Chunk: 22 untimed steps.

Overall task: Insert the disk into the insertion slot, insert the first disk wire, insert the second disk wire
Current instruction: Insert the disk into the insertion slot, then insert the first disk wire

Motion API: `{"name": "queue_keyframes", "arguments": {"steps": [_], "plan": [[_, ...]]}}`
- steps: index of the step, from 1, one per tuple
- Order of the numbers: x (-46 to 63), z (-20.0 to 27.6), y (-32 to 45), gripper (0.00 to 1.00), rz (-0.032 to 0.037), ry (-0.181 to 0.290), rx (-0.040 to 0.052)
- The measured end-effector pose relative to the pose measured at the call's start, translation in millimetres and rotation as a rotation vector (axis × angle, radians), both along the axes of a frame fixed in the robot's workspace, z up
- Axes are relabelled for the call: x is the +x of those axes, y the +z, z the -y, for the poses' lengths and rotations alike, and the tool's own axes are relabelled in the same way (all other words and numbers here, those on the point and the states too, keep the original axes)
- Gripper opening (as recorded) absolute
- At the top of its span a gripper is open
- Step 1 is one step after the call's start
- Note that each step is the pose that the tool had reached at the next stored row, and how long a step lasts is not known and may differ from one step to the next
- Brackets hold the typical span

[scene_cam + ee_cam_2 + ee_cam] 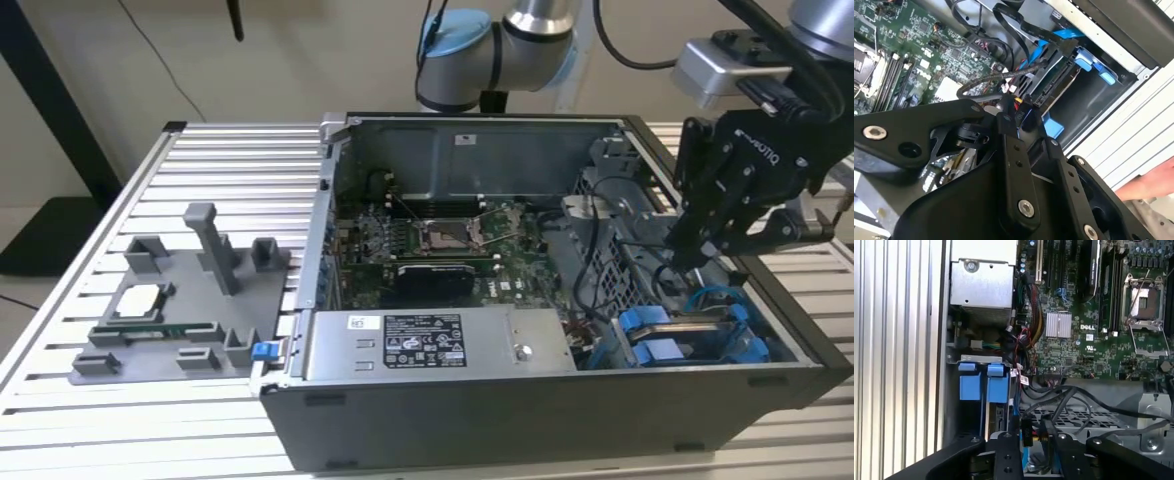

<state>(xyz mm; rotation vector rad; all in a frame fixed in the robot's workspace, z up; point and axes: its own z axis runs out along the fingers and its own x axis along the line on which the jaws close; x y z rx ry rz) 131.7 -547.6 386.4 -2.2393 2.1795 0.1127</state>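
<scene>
The disk sits in its blue caddy inside the insertion slot, the grey drive cage at the exterior view's right end of the open case. In the first wrist view it is the blue caddy farther from the case wall, and its grey side faces the second wrist view. My gripper hangs just above the cage. Its fingers are open near a black wire connector with red and yellow leads, close to the disk's rear edge.
A second blue caddy sits beside the disk, nearer the case wall. Loose black and blue cables crowd the space by the cage. The power supply, motherboard and a grey parts fixture lie toward the exterior view's left. A person's hand rests outside the case.
</scene>
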Motion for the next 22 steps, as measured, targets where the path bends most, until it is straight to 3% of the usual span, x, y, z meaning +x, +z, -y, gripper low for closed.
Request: {"name": "queue_keyframes", "arguments": {"steps": [7, 22], "plan": [[1.6, 0.1, 2.6, 1.0, 0.0, 0.016, 0.023], [2.1, 4.7, -0.2, 1.0, 0.002, 0.055, 0.0369]]}}
